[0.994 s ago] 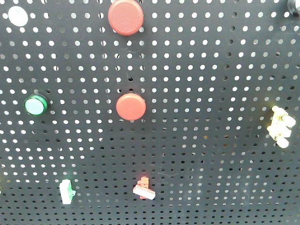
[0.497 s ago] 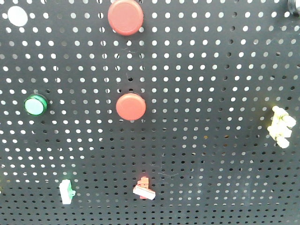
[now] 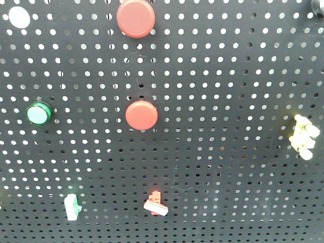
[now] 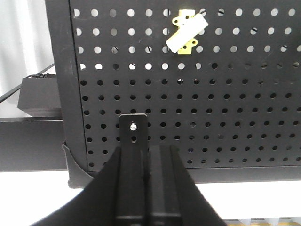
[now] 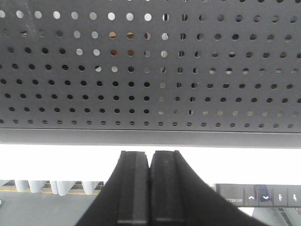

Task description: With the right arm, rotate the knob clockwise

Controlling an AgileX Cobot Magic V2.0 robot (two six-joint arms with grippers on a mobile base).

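Observation:
A black pegboard panel [image 3: 228,76] fills the front view. A dark round part [image 3: 318,7] shows at its top right corner, cut off by the frame edge; I cannot tell if it is the knob. No gripper shows in the front view. My right gripper [image 5: 150,157] is shut and empty, below the panel's lower edge [image 5: 150,136] and apart from it. My left gripper [image 4: 147,149] is shut and empty, low in front of the panel's lower left part [image 4: 211,117].
The panel carries two red push buttons [image 3: 135,17] [image 3: 141,115], a green button [image 3: 38,113], a white disc [image 3: 19,16], a yellow-white switch [image 3: 302,136], a white switch [image 3: 72,207] and a red-white switch [image 3: 155,204]. A yellow plate with a white lever [image 4: 186,32] shows in the left wrist view.

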